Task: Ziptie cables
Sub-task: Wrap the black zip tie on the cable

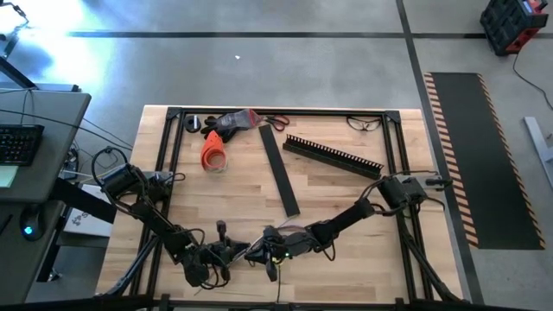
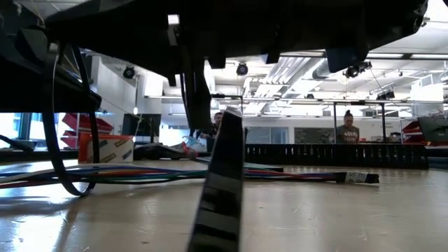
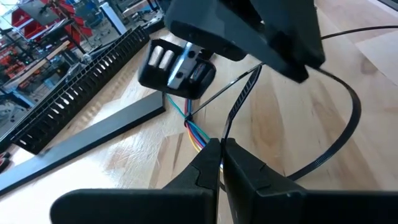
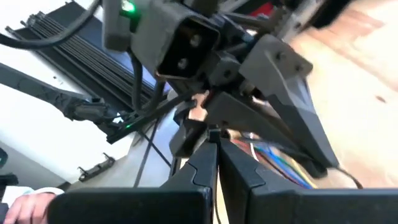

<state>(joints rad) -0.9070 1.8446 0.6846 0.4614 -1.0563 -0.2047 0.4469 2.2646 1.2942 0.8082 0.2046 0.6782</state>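
Note:
The cables [image 3: 191, 127], thin wires in mixed colours, lie along the table near its front edge [image 2: 175, 172] and end in a dark connector [image 3: 177, 65]. A black zip tie [image 3: 354, 118] curves in a wide loop beside them. My left gripper [image 3: 221, 152] and my right gripper [image 4: 214, 144] meet tip to tip over the cables at the front centre, left gripper [image 1: 232, 252] beside right gripper [image 1: 262, 250]. Both are shut. In the left wrist view the right gripper's body [image 3: 242, 28] hangs over the zip tie's far part. My left gripper pinches the zip tie's ridged strap [image 3: 235, 112] between its two fingertips, which lie almost level, a little above the table. The strap runs up and away from the tips toward the right gripper. The coloured wires pass close by the tips; whether they are in the pinch I cannot tell. My right gripper is shut on the zip tie where the strap and its thin tail come together [image 3: 257, 68]. Its own body hides the contact in the left wrist view, and the left gripper crowds it in the right wrist view. Which part it has cannot be told.
A flat black strip [image 1: 281, 173] lies at the table's middle, a black slotted channel [image 1: 333, 154] behind it to the right. An orange roll [image 1: 212, 149], scissors [image 1: 272, 121] and glasses [image 1: 365, 123] lie along the far edge. A person [image 2: 348, 127] stands in the room beyond.

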